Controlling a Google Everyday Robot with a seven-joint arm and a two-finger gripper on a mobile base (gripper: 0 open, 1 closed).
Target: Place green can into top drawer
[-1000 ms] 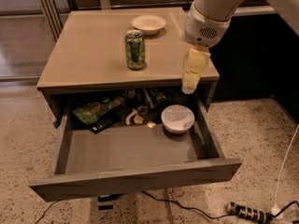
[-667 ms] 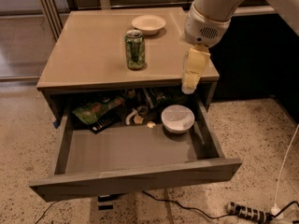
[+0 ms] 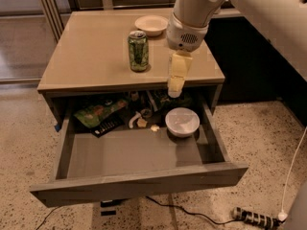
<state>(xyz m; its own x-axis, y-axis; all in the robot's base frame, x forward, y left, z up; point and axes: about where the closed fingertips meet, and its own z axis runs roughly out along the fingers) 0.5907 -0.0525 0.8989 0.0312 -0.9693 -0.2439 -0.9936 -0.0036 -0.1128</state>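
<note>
The green can (image 3: 138,51) stands upright on the tan cabinet top (image 3: 86,61), near its middle. The top drawer (image 3: 139,182) is pulled wide open below the top, and its grey front half is bare. My gripper (image 3: 175,86) hangs pointing down over the front right part of the cabinet top, to the right of the can and apart from it, with its tip over the drawer's back. It holds nothing that I can see.
A white bowl (image 3: 150,25) sits on the cabinet top behind the can. At the drawer's back lie a green snack bag (image 3: 98,111), a white bowl (image 3: 182,121) and small clutter. A power strip (image 3: 254,218) and cables lie on the floor at the front right.
My gripper has moved a little to the left, closer to the green can. The can and the drawer have not moved.
</note>
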